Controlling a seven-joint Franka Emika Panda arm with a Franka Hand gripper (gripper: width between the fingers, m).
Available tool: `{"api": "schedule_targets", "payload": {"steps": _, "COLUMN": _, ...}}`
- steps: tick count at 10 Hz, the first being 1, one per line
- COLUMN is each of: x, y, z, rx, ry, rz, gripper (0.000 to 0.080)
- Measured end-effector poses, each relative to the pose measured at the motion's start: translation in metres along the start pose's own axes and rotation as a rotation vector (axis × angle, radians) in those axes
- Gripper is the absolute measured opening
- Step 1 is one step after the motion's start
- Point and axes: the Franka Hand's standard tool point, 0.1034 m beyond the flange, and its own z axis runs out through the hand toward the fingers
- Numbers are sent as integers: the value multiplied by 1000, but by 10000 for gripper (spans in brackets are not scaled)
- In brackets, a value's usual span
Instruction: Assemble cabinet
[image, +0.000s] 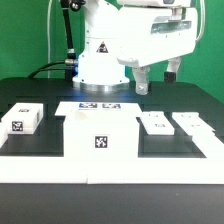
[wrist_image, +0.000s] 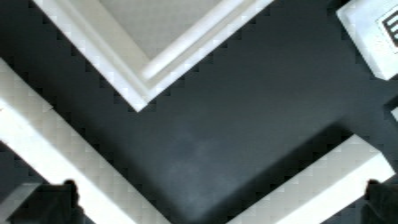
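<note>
The cabinet body (image: 100, 137), a white box with a marker tag on its front, stands at the front middle of the dark table. A smaller white tagged part (image: 22, 120) lies to the exterior view's left. Two flat white tagged panels (image: 155, 123) (image: 188, 123) lie to its right. My gripper (image: 157, 80) hangs high above the table, behind the panels, open and empty. In the wrist view my gripper (wrist_image: 217, 203) shows only dark fingertips (wrist_image: 45, 205) at the picture's edge, with white parts and some table between them. A tagged white piece (wrist_image: 374, 30) shows at one corner.
The marker board (image: 100, 104) lies flat behind the cabinet body, in front of the robot base (image: 100, 60). A white rail (image: 180, 152) runs along the table's front edge. The wrist view shows a white angled frame corner (wrist_image: 151, 60) on the dark table (wrist_image: 231, 130).
</note>
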Motion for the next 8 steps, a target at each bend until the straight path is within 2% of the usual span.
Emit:
{"api": "schedule_targets", "payload": {"steps": 5, "x": 0, "y": 0, "z": 0, "rx": 0, "ry": 0, "rz": 0, "gripper": 798}}
{"api": "schedule_targets", "payload": {"steps": 6, "x": -4, "y": 3, "z": 1, "rx": -15, "ry": 14, "rz": -84, "gripper": 798}}
{"api": "schedule_targets", "payload": {"steps": 7, "x": -19, "y": 5, "z": 5, "rx": -37, "ry": 30, "rz": -182, "gripper": 798}}
{"api": "schedule_targets", "payload": {"steps": 8, "x": -34, "y": 4, "z": 10, "rx": -47, "ry": 35, "rz": -247, "gripper": 798}}
